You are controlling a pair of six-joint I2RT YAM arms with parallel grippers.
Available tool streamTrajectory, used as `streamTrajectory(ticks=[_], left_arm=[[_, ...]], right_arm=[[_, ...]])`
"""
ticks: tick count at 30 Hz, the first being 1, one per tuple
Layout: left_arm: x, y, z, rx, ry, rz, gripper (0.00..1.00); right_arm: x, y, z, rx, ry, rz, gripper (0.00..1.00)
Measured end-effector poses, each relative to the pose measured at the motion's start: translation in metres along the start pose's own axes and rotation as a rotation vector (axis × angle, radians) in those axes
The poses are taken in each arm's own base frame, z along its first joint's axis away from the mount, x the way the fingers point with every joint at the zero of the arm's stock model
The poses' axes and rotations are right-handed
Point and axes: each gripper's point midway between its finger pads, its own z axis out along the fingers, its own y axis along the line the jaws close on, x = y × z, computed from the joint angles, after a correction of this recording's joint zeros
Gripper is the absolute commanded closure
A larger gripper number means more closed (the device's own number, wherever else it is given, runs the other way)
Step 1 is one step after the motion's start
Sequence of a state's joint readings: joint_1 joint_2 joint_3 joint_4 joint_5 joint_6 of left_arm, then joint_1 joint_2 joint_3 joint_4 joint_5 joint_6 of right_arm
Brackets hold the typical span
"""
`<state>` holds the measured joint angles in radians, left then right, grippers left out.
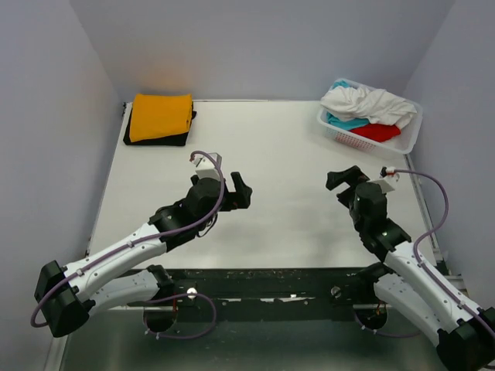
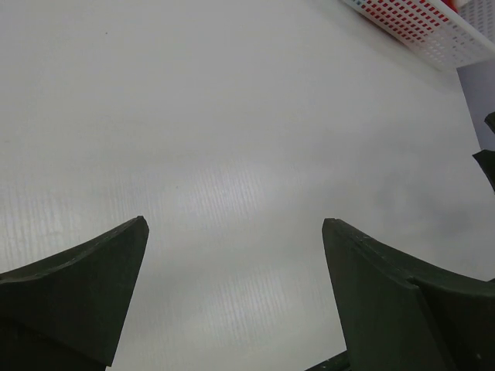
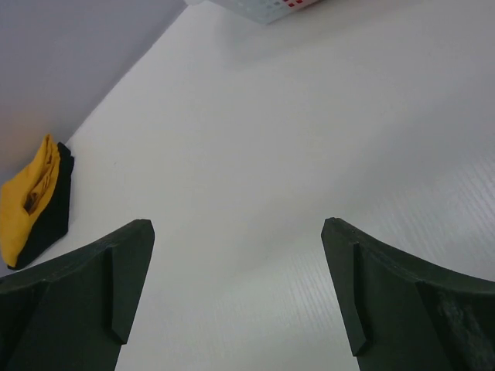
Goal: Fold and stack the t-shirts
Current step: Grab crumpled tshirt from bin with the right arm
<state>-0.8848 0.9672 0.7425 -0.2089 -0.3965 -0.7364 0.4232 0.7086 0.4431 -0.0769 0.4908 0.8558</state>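
Observation:
A folded orange-yellow t-shirt (image 1: 161,116) lies on a folded black t-shirt (image 1: 158,140) at the table's far left corner; both also show in the right wrist view, orange-yellow (image 3: 27,197) over black (image 3: 51,209). A crumpled white t-shirt (image 1: 366,103), a turquoise one (image 1: 344,121) and a red one (image 1: 377,132) lie in the white basket (image 1: 407,140) at the far right. My left gripper (image 1: 238,190) is open and empty above the table's middle (image 2: 234,224). My right gripper (image 1: 345,178) is open and empty right of centre (image 3: 238,224).
The white table (image 1: 278,162) is walled by grey panels at left, back and right. The basket's lattice corner shows in the left wrist view (image 2: 433,31) and in the right wrist view (image 3: 267,8). A dark rail (image 1: 271,282) runs along the near edge.

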Motion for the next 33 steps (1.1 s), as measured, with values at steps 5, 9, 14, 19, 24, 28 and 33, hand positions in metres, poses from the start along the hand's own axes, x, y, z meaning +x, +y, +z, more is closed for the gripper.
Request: streamTrajectory(ticks=[5,9,14,19,24,28,33], left_arm=[[-0.003,0.005,-0.001,-0.025,-0.017,0.008,0.01],[-0.006,0.009,-0.001,-0.041,-0.032,0.025,0.01],[-0.012,0.016,0.0,-0.074,-0.057,0.038,0.01],[-0.015,0.029,0.009,-0.122,-0.067,0.045,0.02],[-0.015,0.045,0.018,-0.179,-0.06,0.049,0.01],[-0.021,0.056,0.023,-0.204,-0.075,0.029,0.01],[-0.018,0.072,0.029,-0.245,-0.064,0.02,0.02]], right_arm=[[-0.015,0.014,0.008,0.018,-0.013,-0.077,0.0],[-0.047,0.044,0.028,0.053,-0.065,-0.19,0.0],[-0.088,0.083,0.08,0.152,-0.129,-0.341,0.0],[-0.125,0.081,0.163,0.24,-0.122,-0.418,0.0],[-0.154,0.073,0.254,0.266,-0.116,-0.417,0.0],[-0.145,0.05,0.312,0.284,-0.068,-0.377,0.0],[-0.108,0.003,0.348,0.361,0.023,-0.341,0.08]])
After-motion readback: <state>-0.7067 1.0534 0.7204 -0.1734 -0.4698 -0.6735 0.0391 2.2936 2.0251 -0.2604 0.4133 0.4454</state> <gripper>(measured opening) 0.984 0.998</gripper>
